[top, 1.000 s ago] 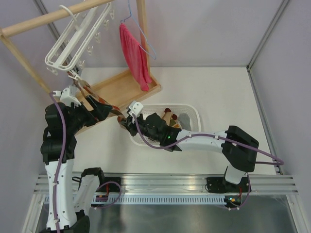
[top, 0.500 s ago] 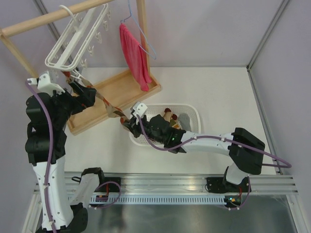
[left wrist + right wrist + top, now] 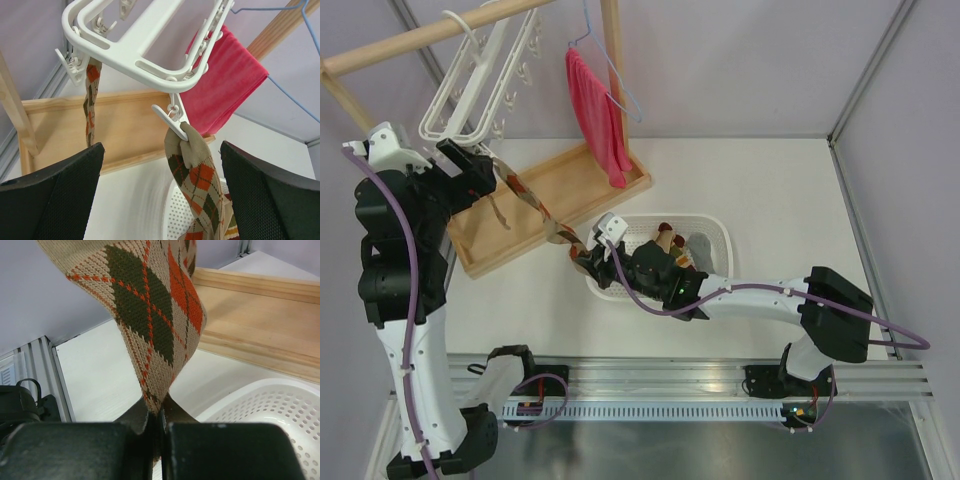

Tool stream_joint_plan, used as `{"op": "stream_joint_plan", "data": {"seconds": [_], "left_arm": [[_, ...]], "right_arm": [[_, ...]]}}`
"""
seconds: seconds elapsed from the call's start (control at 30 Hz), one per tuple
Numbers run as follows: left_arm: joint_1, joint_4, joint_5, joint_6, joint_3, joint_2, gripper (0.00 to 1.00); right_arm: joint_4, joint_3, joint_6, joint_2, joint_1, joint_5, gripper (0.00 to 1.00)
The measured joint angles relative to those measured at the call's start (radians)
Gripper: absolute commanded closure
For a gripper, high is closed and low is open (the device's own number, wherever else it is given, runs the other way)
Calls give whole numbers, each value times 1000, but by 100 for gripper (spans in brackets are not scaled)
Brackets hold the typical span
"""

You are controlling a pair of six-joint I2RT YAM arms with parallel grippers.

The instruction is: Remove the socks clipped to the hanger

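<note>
The white hanger (image 3: 470, 85) hangs from a wooden rail and also shows in the left wrist view (image 3: 145, 50). An argyle sock (image 3: 535, 205) is clipped to it and stretches down to my right gripper (image 3: 580, 252), which is shut on its lower end (image 3: 150, 325) with the jaws pressed together (image 3: 159, 425). A second argyle sock (image 3: 91, 100) hangs from a clip further left. My left gripper (image 3: 470, 172) is open just below the frame. The clipped sock top (image 3: 197, 175) lies between its fingers (image 3: 50, 195), nearer the right one, touching neither.
A white mesh basket (image 3: 712, 232) beside the right gripper holds more socks (image 3: 665, 240). A red cloth (image 3: 595, 110) hangs on a blue wire hanger (image 3: 615, 75). The rack's wooden base tray (image 3: 560, 185) lies under the hanger, with its post (image 3: 613, 60) behind.
My left arm has risen and swung left, bringing its open gripper up under the hanger. The hanger has tilted steeper. The right gripper keeps its hold and has shifted slightly right.
</note>
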Motion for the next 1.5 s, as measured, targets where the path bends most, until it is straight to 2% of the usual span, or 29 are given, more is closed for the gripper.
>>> {"op": "stream_joint_plan", "data": {"seconds": [0.53, 0.77, 0.97, 1.13, 1.23, 1.27, 1.37, 1.4, 1.5], "left_arm": [[0, 136, 9, -84, -65, 79, 1], [0, 175, 16, -109, -91, 102, 6], [0, 210, 35, -141, -127, 111, 21], [0, 234, 43, -165, -143, 119, 43], [0, 241, 47, -177, -145, 121, 60], [0, 242, 48, -179, -145, 121, 70], [0, 248, 51, -184, -146, 121, 84], [0, 249, 51, -185, -146, 121, 97], [0, 255, 53, -187, -147, 121, 98]], "right_arm": [[-1, 0, 0, 0, 25, -11, 99], [-8, 1, -2, 1, 35, -17, 99], [-17, 18, -12, 9, 52, -17, 99], [-31, 40, -24, 29, 66, -16, 99], [-41, 47, -30, 37, 72, -16, 99], [-45, 48, -31, 39, 74, -16, 99], [-49, 56, -38, 47, 77, -14, 99], [-51, 58, -39, 49, 79, -14, 99], [-54, 58, -45, 50, 80, -13, 99]]}}
